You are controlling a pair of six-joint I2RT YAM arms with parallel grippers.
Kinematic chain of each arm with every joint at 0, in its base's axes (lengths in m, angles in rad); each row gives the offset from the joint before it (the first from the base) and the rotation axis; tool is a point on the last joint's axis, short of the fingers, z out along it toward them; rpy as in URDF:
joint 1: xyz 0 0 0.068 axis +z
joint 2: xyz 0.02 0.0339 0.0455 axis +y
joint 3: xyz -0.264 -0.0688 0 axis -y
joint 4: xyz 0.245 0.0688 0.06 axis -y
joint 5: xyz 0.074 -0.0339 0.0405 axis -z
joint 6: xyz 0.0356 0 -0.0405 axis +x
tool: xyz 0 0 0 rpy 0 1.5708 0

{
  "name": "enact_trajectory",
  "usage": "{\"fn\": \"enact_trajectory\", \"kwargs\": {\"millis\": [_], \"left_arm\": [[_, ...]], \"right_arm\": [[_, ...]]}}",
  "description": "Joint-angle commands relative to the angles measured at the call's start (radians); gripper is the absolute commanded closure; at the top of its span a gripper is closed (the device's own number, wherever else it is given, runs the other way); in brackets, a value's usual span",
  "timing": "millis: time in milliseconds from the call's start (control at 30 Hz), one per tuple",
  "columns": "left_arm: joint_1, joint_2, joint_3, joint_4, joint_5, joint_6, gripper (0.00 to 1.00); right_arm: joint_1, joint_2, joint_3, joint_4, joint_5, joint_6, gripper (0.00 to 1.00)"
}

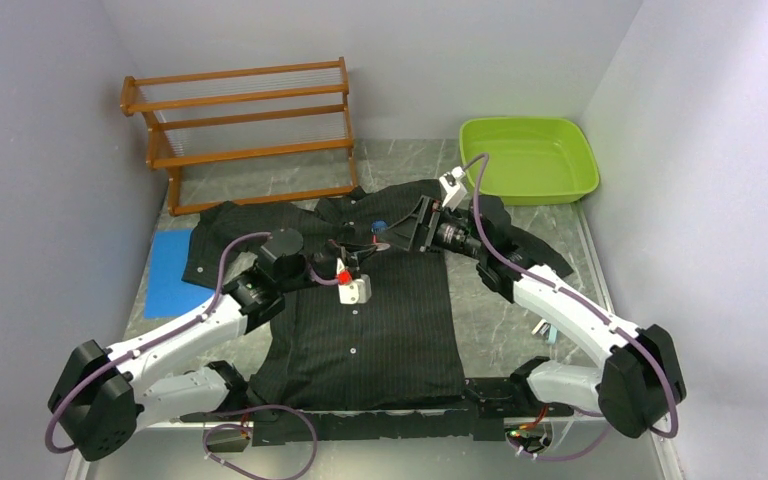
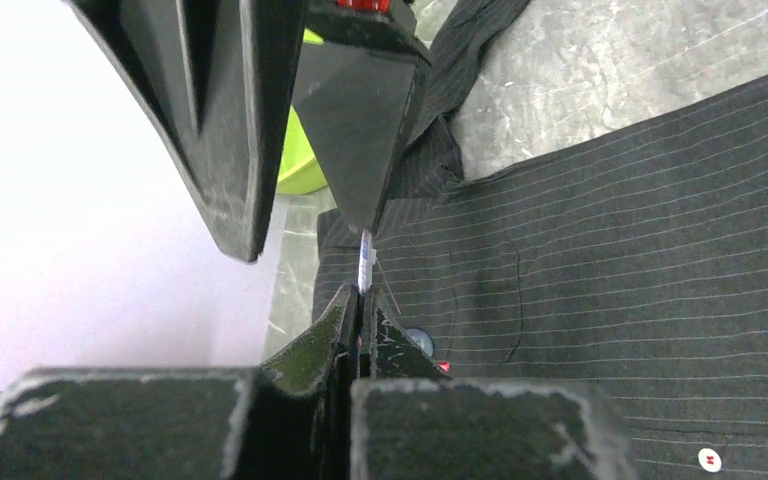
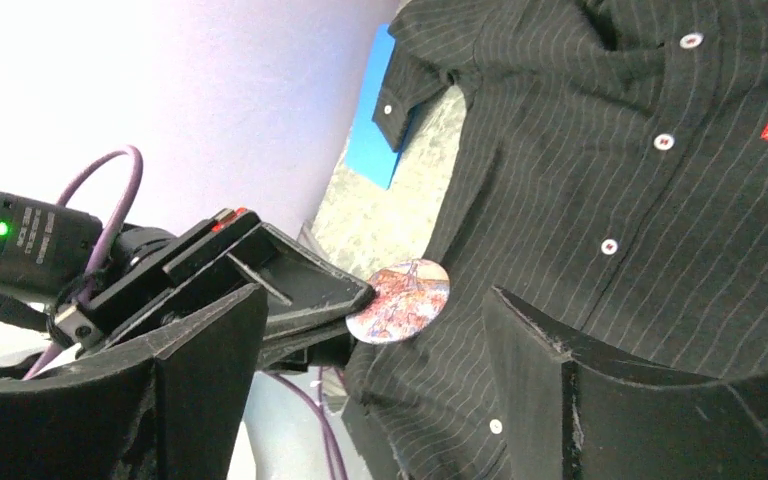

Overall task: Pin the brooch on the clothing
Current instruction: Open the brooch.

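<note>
At the middle of the marbled surface (image 1: 490,320) the clothing (image 1: 380,330), a black pinstriped shirt, lay spread flat with its front up, its collar toward 12 o'clock and its hem toward the arm bases at 6 o'clock. Small white buttons (image 3: 664,141) ran down its placket. Above the shirt's chest, near the collar, the two arms met.

The left gripper (image 2: 360,305) was closed tight, pinching the rim of the brooch (image 3: 400,298), a round badge with a coloured picture on its face. Seen from the left wrist, the badge stood edge-on as a thin sliver between the fingers, over the striped cloth.

The right gripper (image 3: 377,294) reached in from 3 o'clock with its jaws spread wide, one on either side of the badge. It had hold of nothing, though one fingertip looked very near the badge's rim.

A small blue item (image 1: 379,225) sat on the shirt near the collar. A lime-green basin (image 1: 530,160) stood at 1 o'clock of the shirt, a wooden rack (image 1: 245,130) at 11 o'clock, and a blue mat (image 1: 175,270) at 9 o'clock, partly under a sleeve.
</note>
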Motion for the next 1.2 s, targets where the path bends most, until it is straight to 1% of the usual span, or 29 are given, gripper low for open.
{"fn": "enact_trajectory", "kwargs": {"millis": [0, 133, 233, 300, 400, 467, 567, 667, 767, 800, 867, 933, 1033, 1133, 1167], "left_arm": [[-0.027, -0.035, -0.011, 0.054, -0.095, 0.11, 0.97], [-0.027, -0.03, 0.013, 0.014, -0.094, 0.082, 0.97], [-0.027, -0.002, 0.079, -0.051, -0.121, -0.038, 0.97], [-0.027, 0.03, 0.139, -0.084, -0.17, -0.141, 0.97], [-0.026, 0.062, 0.189, -0.105, -0.228, -0.262, 0.97], [-0.027, 0.071, 0.201, -0.096, -0.261, -0.328, 0.97], [-0.028, 0.091, 0.215, -0.095, -0.301, -0.378, 0.97], [-0.031, 0.097, 0.213, -0.108, -0.281, -0.307, 0.97], [-0.046, 0.071, 0.157, -0.044, -0.281, -0.222, 0.97], [-0.054, 0.061, 0.129, -0.009, -0.291, -0.192, 0.97], [-0.071, 0.049, 0.086, 0.044, -0.308, -0.126, 0.97], [-0.084, 0.048, 0.075, 0.038, -0.341, -0.07, 0.97], [-0.099, 0.056, 0.07, 0.029, -0.384, -0.013, 0.97], [-0.104, 0.048, 0.051, 0.055, -0.398, 0.016, 0.97], [-0.105, 0.048, 0.048, 0.056, -0.4, 0.022, 0.97]], "right_arm": [[-0.002, 0.042, 0.031, 0.108, -0.082, 0.103, 0.2], [-0.003, 0.038, 0.025, 0.115, -0.094, 0.089, 0.2], [-0.002, -0.003, 0.026, 0.071, -0.059, 0.008, 0.18], [-0.002, -0.043, 0.025, 0.007, -0.006, -0.069, 0.15], [-0.001, -0.107, 0.013, -0.068, 0.086, -0.171, 0.13], [-0.002, -0.135, 0.021, -0.114, 0.131, -0.2, 0.12], [-0.002, -0.145, 0.046, -0.141, 0.137, -0.191, 0.12], [-0.002, -0.123, 0.069, -0.127, 0.099, -0.139, 0.14], [-0.001, -0.092, 0.065, -0.089, 0.078, -0.022, 0.19], [-0.002, -0.082, 0.057, -0.064, 0.067, 0.016, 0.22], [-0.001, -0.058, 0.044, -0.027, 0.045, 0.085, 0.31], [0.002, -0.034, 0.04, 0.002, 0.024, 0.135, 0.36], [0.012, 0.001, 0.05, 0.037, -0.004, 0.17, 0.38], [0.033, 0.035, 0.075, 0.033, 0.001, 0.175, 0.39], [0.039, 0.047, 0.082, 0.031, 0.002, 0.176, 0.41]]}}
